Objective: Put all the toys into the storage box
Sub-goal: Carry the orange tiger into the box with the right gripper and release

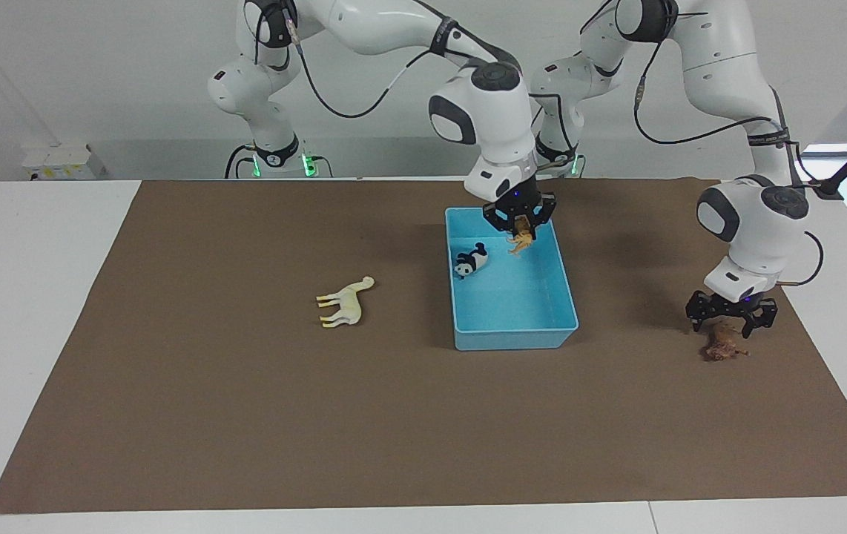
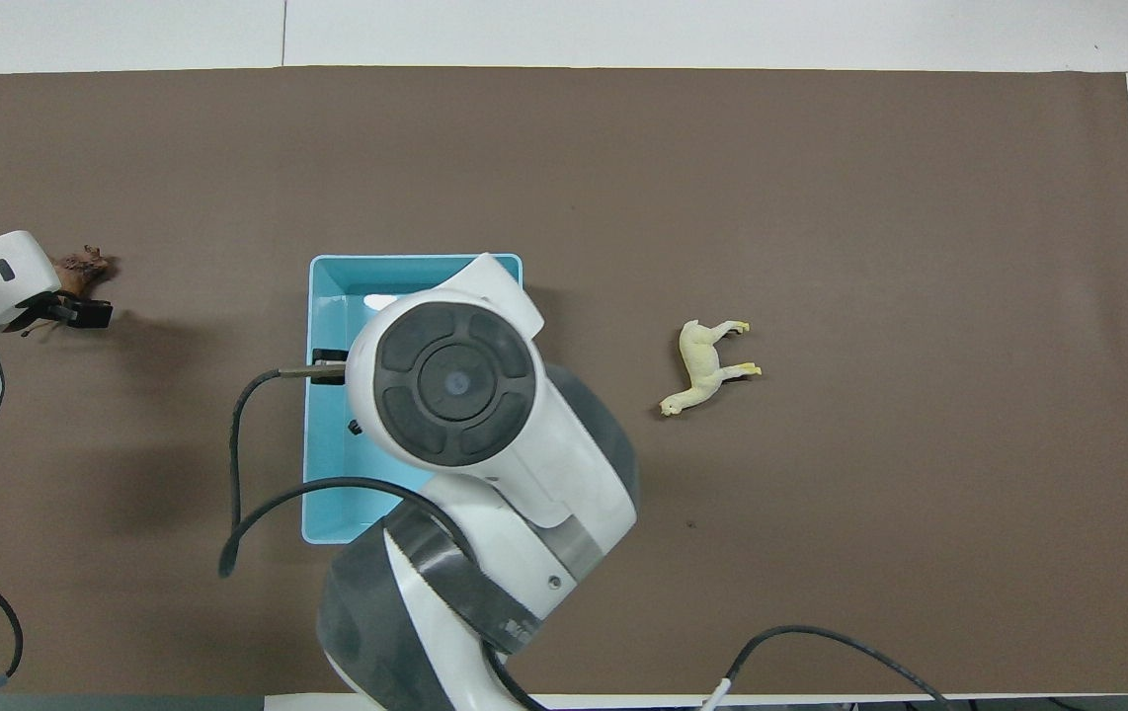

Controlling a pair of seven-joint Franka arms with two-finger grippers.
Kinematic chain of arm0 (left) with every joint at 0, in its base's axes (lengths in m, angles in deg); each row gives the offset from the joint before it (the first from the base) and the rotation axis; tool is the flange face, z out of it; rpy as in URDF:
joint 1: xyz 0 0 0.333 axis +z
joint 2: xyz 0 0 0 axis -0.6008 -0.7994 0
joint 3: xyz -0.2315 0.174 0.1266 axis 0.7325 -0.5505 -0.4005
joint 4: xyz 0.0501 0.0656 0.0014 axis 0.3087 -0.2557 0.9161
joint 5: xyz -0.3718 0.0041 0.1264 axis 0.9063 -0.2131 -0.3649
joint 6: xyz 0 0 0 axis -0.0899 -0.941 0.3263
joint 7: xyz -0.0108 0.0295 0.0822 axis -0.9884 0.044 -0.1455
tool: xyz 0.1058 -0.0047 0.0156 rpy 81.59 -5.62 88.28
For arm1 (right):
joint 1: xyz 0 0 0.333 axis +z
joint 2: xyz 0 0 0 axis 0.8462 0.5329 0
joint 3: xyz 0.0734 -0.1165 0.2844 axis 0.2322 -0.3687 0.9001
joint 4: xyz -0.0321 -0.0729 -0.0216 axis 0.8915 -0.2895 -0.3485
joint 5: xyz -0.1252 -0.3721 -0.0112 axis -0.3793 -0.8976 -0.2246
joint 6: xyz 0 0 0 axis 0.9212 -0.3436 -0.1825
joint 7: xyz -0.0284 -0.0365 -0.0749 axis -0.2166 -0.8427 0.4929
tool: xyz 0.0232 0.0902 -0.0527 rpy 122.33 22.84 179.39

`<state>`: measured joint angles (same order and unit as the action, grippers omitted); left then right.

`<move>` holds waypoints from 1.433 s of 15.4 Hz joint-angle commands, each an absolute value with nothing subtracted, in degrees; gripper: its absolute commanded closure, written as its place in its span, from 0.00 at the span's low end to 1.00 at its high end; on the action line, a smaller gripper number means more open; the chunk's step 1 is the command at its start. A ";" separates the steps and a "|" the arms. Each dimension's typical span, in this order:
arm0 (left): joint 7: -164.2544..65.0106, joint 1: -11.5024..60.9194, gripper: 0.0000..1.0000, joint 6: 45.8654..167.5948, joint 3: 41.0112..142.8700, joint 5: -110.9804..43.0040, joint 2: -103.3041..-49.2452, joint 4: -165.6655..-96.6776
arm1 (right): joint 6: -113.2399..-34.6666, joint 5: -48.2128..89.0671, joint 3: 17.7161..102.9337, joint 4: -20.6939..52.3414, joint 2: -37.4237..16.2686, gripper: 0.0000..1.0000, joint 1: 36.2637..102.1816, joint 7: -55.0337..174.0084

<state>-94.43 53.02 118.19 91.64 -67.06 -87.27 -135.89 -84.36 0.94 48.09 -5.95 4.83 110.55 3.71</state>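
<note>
The light blue storage box (image 1: 535, 337) stands mid-table. The black-and-white panda (image 1: 472, 261) lies in it at the robots' end. My right gripper (image 1: 520, 222) is over that end of the box, shut on the orange tiger (image 1: 521, 241), which hangs well above the box floor. The reddish-brown shaggy animal (image 1: 724, 347) lies on the mat toward the left arm's end. My left gripper (image 1: 730, 322) is open, low, right over it. The cream camel (image 1: 345, 302) lies on its side toward the right arm's end. In the overhead view the right arm hides the panda and tiger.
A brown mat (image 1: 245, 415) covers the table, with white table edge around it. The overhead view shows the box (image 2: 327, 474), the camel (image 2: 707, 365), the shaggy animal (image 2: 80, 267) and my left gripper (image 2: 60, 296).
</note>
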 commanded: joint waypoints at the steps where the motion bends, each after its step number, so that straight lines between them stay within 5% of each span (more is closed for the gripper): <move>1: -94.86 54.24 0.00 119.52 92.08 -68.44 -88.80 -134.74 | -84.33 2.32 47.68 -3.73 3.96 0.01 110.27 3.06; 7: -94.86 54.24 0.00 121.19 91.99 -68.53 -89.59 -135.44 | -71.51 1.53 46.27 -12.07 3.79 0.00 106.33 -2.39; 13: -94.34 53.63 0.00 121.19 91.99 -68.53 -90.12 -135.70 | -64.64 -4.78 43.02 -11.03 -0.96 0.00 96.57 8.14; 14: -93.90 53.54 0.16 121.19 91.99 -68.53 -90.03 -135.70 | -64.81 -5.32 43.10 -9.72 -1.31 0.00 94.82 10.07; 16: -92.40 53.27 0.74 120.66 91.90 -68.53 -90.03 -135.70 | -65.51 -5.42 43.02 -4.99 -3.15 0.00 92.87 16.56; 17: -92.05 53.27 0.94 120.49 91.90 -68.44 -90.03 -135.70 | -66.73 -5.33 43.02 -1.91 -4.29 0.00 91.47 19.73; 22: -83.02 50.13 1.00 108.50 91.99 -68.44 -90.03 -127.91 | -88.14 -5.42 43.10 22.68 -11.76 0.00 87.69 28.00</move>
<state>-88.80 52.84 116.53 92.13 -67.12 -89.21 -133.74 -78.88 -4.79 42.41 8.27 -5.00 89.18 24.18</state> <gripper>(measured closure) 0.639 0.000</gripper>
